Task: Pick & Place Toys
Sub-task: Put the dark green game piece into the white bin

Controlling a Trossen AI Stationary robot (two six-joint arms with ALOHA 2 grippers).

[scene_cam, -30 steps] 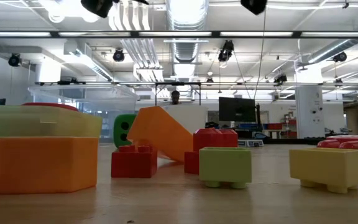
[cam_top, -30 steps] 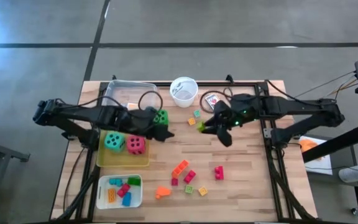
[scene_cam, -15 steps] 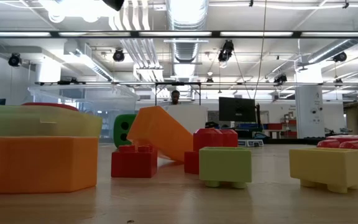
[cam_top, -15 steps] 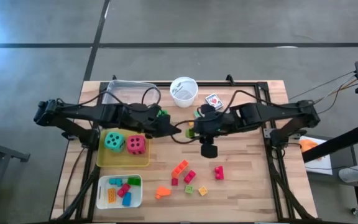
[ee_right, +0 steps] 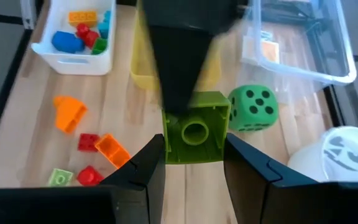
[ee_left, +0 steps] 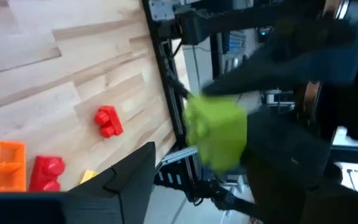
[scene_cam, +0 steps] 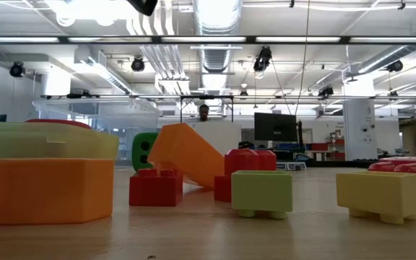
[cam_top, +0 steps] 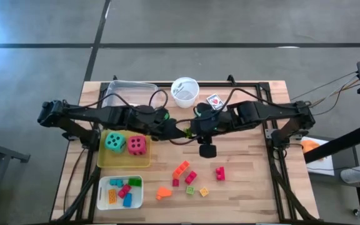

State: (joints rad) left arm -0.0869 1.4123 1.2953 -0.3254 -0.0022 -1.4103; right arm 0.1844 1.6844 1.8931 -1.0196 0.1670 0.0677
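- Handover in mid-air above the table's middle: right gripper (ee_right: 191, 163) clenches the green block (ee_right: 194, 134) while the left gripper (ee_left: 191, 168) straddles it, jaws not closed.
- Left should clamp squarely before right lets go.
- Green die (ee_right: 253, 108) lies beside the clear tray (ee_right: 334, 56).

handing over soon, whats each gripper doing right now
left gripper: at the green block, grip cannot be told
right gripper: shut on the green block

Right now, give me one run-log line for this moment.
stage: arms meet mid-table | right gripper: shut on green block | left gripper: open, at the block
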